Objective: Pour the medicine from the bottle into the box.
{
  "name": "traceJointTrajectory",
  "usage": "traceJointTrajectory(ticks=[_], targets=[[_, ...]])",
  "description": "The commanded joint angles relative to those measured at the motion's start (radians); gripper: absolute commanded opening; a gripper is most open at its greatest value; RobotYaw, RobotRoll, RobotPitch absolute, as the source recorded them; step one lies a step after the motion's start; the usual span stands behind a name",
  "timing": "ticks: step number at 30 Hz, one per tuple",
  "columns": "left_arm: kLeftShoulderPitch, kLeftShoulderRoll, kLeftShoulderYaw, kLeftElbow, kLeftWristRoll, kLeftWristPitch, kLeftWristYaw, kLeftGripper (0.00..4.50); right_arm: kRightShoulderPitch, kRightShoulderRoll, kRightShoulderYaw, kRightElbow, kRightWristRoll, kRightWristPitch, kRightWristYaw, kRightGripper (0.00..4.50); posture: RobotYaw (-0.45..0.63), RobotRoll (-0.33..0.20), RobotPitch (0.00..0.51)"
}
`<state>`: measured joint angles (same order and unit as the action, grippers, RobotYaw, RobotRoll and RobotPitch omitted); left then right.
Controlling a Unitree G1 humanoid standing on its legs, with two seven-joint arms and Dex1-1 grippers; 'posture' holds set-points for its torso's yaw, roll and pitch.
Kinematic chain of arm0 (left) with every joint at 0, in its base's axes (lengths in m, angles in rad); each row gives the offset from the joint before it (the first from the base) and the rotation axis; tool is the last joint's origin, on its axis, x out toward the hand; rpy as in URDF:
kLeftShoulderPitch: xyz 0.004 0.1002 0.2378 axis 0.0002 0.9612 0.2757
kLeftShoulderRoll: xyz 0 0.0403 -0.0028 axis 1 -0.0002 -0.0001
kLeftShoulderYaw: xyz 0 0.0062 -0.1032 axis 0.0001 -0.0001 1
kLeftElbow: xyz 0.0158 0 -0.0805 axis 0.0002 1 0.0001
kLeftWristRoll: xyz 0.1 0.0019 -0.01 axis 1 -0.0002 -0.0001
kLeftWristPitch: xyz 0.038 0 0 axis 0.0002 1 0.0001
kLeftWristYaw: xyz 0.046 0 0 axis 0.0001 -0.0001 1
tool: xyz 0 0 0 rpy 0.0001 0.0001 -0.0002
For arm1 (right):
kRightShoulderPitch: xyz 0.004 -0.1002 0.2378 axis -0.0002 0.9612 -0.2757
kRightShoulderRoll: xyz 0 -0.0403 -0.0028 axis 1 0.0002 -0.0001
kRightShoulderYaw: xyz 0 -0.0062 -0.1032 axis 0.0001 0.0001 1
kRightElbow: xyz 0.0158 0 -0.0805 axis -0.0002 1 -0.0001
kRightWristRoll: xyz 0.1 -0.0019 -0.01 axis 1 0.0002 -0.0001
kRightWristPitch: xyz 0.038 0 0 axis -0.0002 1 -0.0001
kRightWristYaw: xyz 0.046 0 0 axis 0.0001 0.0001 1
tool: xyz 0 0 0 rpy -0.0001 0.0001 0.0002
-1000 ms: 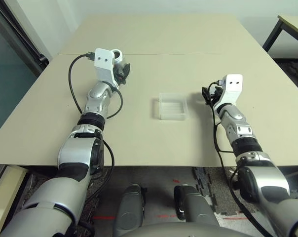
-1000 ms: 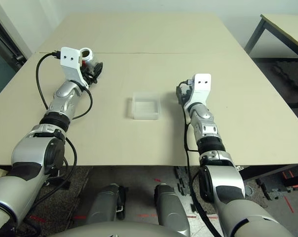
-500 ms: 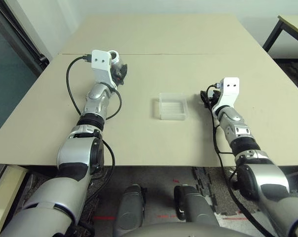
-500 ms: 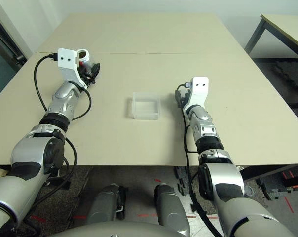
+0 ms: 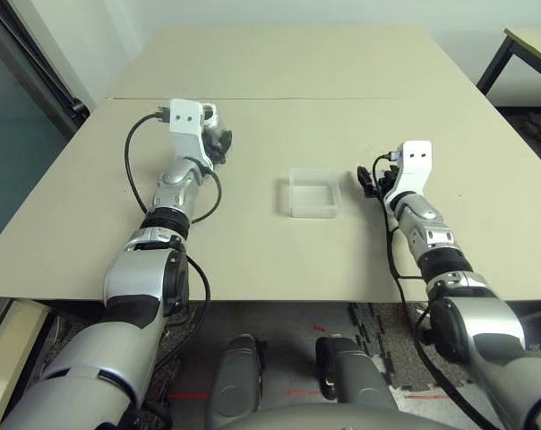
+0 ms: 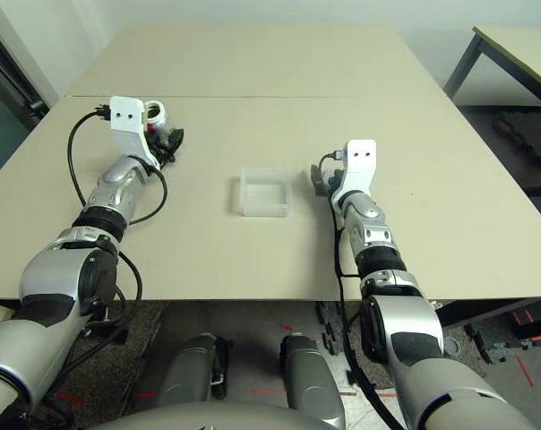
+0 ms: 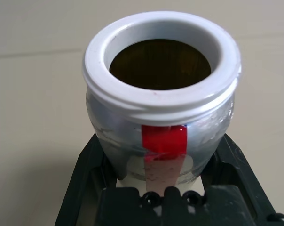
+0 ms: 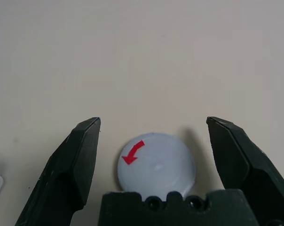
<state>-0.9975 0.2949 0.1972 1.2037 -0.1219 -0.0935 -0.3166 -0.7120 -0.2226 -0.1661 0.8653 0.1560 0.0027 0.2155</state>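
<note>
My left gripper [image 7: 160, 141] is shut on the bottle [image 7: 132, 117], a silver body with a red mark and a white rim. Its mouth is uncovered and dark inside. From the head views the bottle [image 6: 154, 112] is held at the far left of the table. The box [image 5: 313, 193], clear shallow plastic, sits mid-table between the two arms. My right gripper [image 8: 153, 122] stands open just right of the box, low over the table. The bottle's round grey cap [image 8: 156, 165], marked with a red arrow, lies flat between the fingers, touching neither.
The beige table [image 5: 253, 260] has a thin seam [image 5: 297, 98] running across its far part. A second table with a dark leg [image 5: 499, 54] stands at the far right. Black cables [image 5: 132, 166] loop beside both forearms.
My right gripper has opened and the cap now rests on the table between its fingers. The left arm has dipped slightly with the bottle. The box has not moved.
</note>
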Motion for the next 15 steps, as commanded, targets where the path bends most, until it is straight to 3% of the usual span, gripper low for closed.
traceJointTrajectory(ticks=[1,10,15], targets=[[-0.024,0.005,-0.005,0.034,0.015,0.033,0.001,2.49,0.041,-0.019,-0.005,-0.129,0.017,0.054,0.024,4.50,0.02,0.000,0.081],[-0.098,0.034,-0.118,0.080,0.141,0.062,-0.052,2.49,0.415,-0.147,0.015,-0.879,0.164,0.509,0.165,4.50,-0.01,0.000,0.072],[-0.154,0.036,-0.222,0.094,0.251,0.012,-0.086,2.49,0.531,-0.262,0.045,-1.058,0.233,0.645,0.296,4.50,-0.06,0.000,0.068]])
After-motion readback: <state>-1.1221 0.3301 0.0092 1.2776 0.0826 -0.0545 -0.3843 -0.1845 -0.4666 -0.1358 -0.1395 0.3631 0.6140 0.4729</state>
